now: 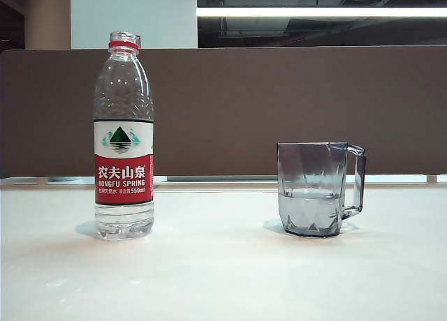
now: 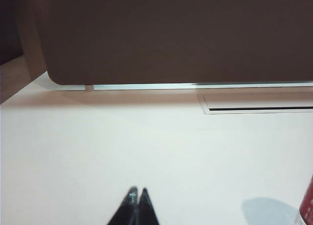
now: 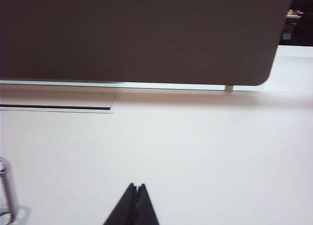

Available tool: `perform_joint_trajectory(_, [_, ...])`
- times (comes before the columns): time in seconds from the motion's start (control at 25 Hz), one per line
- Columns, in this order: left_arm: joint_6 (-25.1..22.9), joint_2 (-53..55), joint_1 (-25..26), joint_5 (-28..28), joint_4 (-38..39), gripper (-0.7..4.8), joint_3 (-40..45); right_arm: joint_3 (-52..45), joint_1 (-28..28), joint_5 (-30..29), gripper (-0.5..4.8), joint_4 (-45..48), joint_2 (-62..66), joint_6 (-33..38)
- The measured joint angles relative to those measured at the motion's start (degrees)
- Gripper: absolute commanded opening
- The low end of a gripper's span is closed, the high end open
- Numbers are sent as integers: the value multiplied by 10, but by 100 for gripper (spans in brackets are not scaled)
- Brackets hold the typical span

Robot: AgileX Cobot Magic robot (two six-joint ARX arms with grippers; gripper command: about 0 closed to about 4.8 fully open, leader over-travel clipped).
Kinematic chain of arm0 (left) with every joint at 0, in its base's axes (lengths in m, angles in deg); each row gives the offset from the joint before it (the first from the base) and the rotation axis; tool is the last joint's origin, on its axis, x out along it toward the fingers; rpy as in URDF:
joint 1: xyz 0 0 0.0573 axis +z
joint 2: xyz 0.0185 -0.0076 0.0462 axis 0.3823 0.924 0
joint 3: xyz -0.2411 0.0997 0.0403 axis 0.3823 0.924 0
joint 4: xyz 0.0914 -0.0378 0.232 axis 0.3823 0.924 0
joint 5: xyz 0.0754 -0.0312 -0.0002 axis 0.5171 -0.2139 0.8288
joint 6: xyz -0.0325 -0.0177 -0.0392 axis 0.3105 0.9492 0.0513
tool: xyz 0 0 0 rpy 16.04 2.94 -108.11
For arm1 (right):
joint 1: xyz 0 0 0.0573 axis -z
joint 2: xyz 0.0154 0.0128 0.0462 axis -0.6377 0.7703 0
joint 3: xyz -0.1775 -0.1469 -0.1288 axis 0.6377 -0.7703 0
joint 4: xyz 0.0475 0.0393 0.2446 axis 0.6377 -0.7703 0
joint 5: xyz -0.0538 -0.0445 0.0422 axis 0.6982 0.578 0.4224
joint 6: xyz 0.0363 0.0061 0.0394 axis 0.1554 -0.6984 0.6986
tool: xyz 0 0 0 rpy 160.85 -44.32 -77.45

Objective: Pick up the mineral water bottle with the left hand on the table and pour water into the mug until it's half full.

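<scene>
Neither arm shows in the exterior view. The left gripper and right gripper appear only as dark fingertips pressed together, empty, over the bare white desk. The mineral water bottle, uncapped and upright, is cut to a red sliver in the left wrist view, at the gripper's 3 o'clock. The mug, partly filled, stands well apart at the bottle's 3 o'clock.

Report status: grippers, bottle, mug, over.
Left gripper shut, empty, beside bottle. Right gripper shut, empty. Bottle upright, uncapped; mug about half full. Nothing between them.
</scene>
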Motion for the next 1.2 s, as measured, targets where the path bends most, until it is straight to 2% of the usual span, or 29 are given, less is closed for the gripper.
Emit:
perform_joint_trajectory(0.24, [0, 0, 0, 0, 1, -5, 0, -13, 3, 0, -1, 58, -1, 0])
perform_joint_trajectory(0.6, [0, 0, 0, 0, 1, -5, 0, -13, 2, -22, -1, 33, -1, 0])
perform_joint_trajectory(1.2, [0, 0, 0, 0, 1, -5, 0, -13, 4, 2, -1, 31, -1, 45])
